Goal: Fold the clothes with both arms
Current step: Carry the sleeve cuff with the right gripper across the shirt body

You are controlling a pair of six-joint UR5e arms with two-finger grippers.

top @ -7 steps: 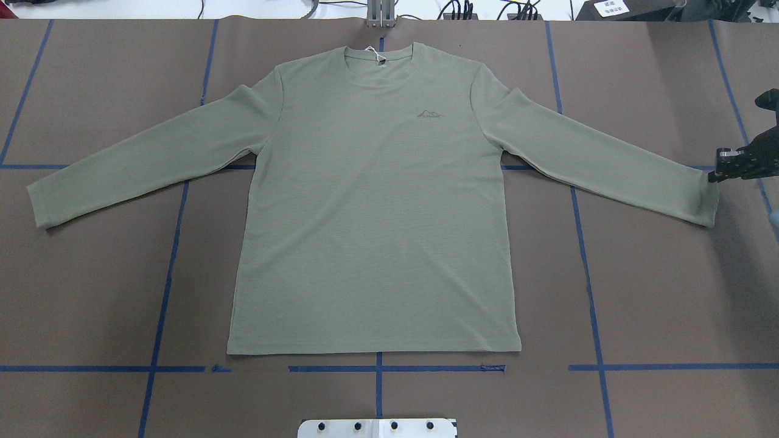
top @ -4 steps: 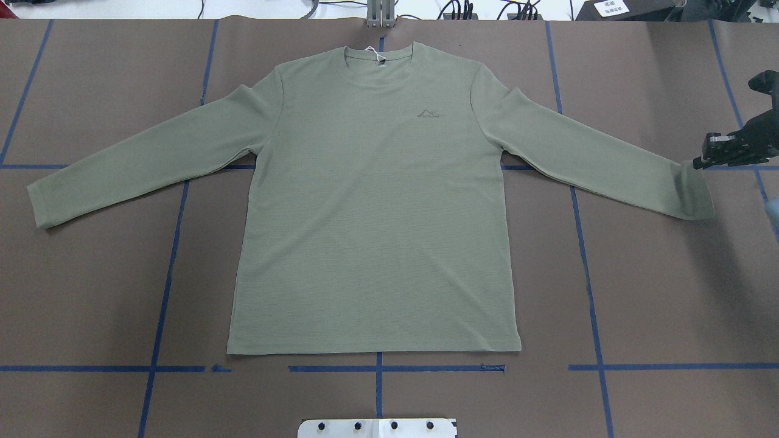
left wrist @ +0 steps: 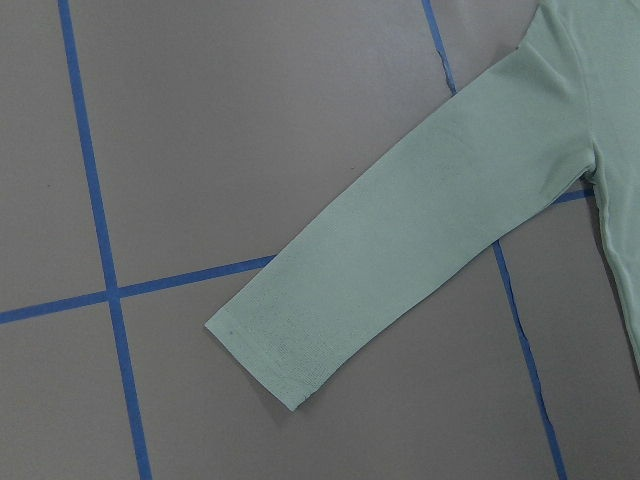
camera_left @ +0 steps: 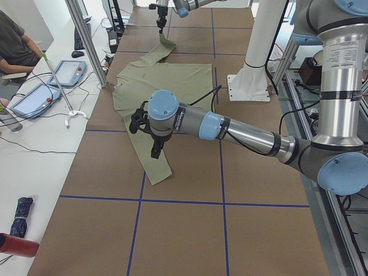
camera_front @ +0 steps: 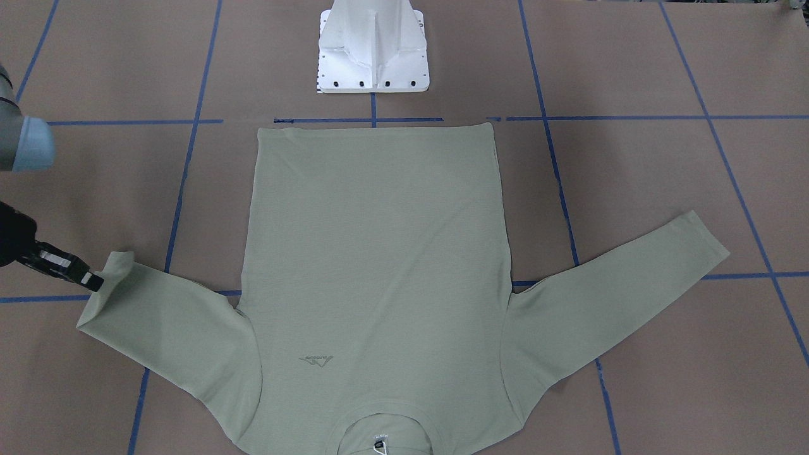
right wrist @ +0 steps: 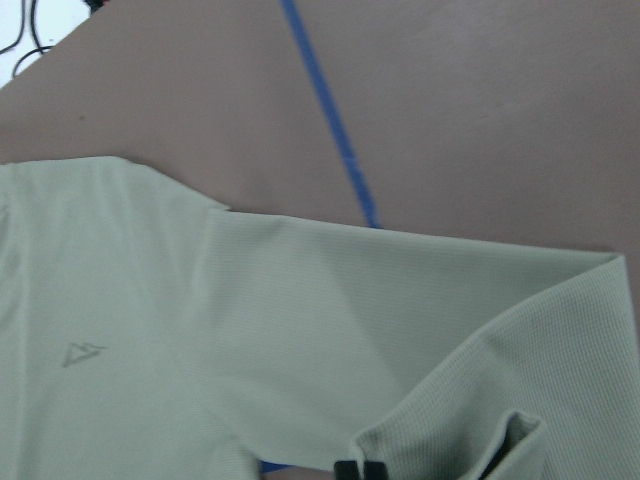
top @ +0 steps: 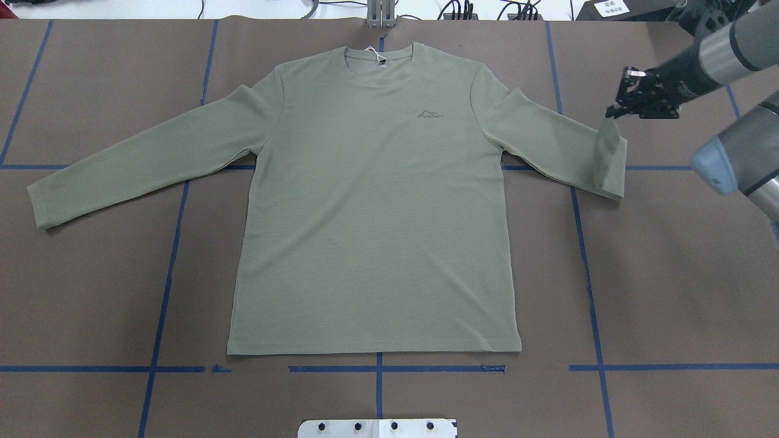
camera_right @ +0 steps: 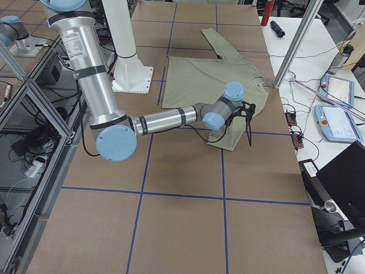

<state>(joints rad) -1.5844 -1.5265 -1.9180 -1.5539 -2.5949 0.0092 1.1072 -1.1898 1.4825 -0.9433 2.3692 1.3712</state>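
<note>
The clothes are one sage-green long-sleeve shirt [top: 374, 201] lying flat and front up, collar and white hang tag [top: 378, 56] at the far edge. My right gripper [top: 610, 114] is shut on the cuff of the sleeve on my right. That cuff [top: 610, 152] hangs lifted and doubled back over the sleeve; the same gripper [camera_front: 95, 282] shows at the front view's left. The other sleeve [top: 140, 158] lies straight, its cuff [left wrist: 280, 340] flat on the paper. My left gripper [camera_left: 155, 149] hovers over that sleeve, wide open and empty.
Brown paper with blue tape lines [top: 377, 368] covers the table. The white pedestal base [camera_front: 373, 50] stands at the robot's edge. Beyond the far edge, a side bench holds tablets [camera_left: 66, 72] and cables, beside an aluminium post [camera_left: 86, 40] and a seated person [camera_left: 14, 40].
My right gripper has travelled from the table's right edge inward and toward the far side, carrying the cuff up so the sleeve end doubles over. The rest of the shirt has not moved.
</note>
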